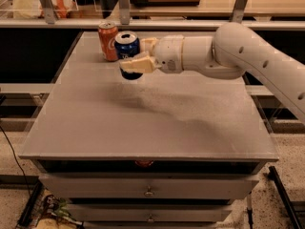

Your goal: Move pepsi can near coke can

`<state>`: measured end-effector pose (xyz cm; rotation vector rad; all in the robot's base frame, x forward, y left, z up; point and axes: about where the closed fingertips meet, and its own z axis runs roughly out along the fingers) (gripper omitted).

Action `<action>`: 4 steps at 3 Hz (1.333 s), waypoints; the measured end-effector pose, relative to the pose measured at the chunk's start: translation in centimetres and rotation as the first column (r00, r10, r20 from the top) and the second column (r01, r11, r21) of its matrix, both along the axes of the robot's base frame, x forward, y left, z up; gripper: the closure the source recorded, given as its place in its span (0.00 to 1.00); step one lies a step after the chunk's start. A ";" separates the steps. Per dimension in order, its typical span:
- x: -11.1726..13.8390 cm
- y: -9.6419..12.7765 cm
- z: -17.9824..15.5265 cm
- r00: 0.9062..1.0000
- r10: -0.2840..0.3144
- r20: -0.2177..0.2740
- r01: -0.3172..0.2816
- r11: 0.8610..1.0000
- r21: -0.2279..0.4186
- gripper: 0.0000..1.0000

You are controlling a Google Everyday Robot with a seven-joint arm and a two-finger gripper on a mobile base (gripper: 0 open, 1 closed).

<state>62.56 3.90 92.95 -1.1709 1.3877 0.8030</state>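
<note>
The pepsi can (pixel 127 48) is dark blue with a silver top, held upright above the grey tabletop (pixel 143 113). My gripper (pixel 138 55) reaches in from the right on a white arm and is shut on the pepsi can, cream fingers (pixel 137 64) on either side of it. The coke can (pixel 108 41), orange-red with white script, stands upright on the table near its back left corner, just left of the pepsi can and partly hidden by it.
The table is a drawer cabinet with drawers (pixel 148 190) below its front edge. A metal rail and shelf (pixel 181 23) run behind the table. Bags and clutter (pixel 47 213) lie on the floor at the lower left.
</note>
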 end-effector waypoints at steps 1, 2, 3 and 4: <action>3.2 1.3 -0.3 1.000 -0.018 -0.021 0.018 1.000 0.005 1.00; 5.9 2.3 -0.7 0.997 -0.070 -0.032 0.071 0.997 0.026 1.00; 8.1 2.7 -1.0 0.991 -0.124 -0.041 0.126 0.991 0.041 1.00; 10.2 2.6 -1.8 0.984 -0.171 -0.060 0.173 0.984 0.043 1.00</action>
